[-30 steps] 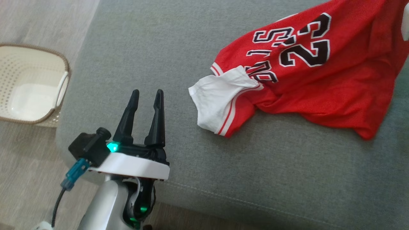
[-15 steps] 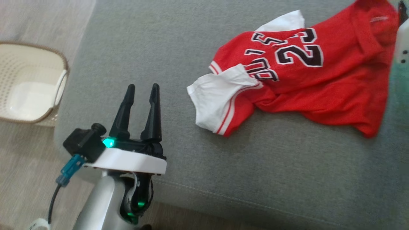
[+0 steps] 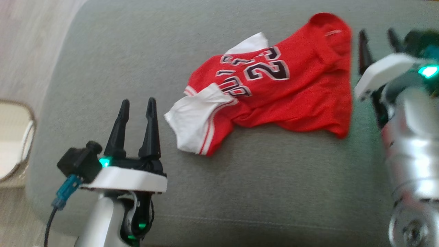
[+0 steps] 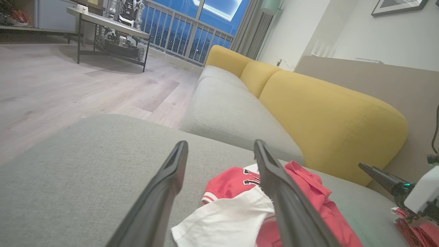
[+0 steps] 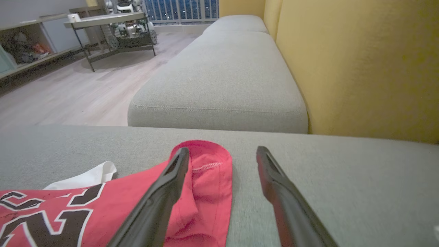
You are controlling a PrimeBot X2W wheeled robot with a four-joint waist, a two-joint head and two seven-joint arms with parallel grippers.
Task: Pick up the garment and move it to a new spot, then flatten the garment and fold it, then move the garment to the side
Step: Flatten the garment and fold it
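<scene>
Garment crumpled centre-right on the grey cushion. Left gripper at lower left and right gripper at upper right, both spread and empty. Looks like lining up a grasp; next, each pinches an edge.

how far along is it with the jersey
Done: the jersey lies rumpled on the cushion, and I cannot tell whether it has already been moved. In hand: both grippers are open and empty, the right gripper at the jersey's right edge, the left gripper short of the white sleeve. Left: flatten it, fold it, move it aside.
</scene>
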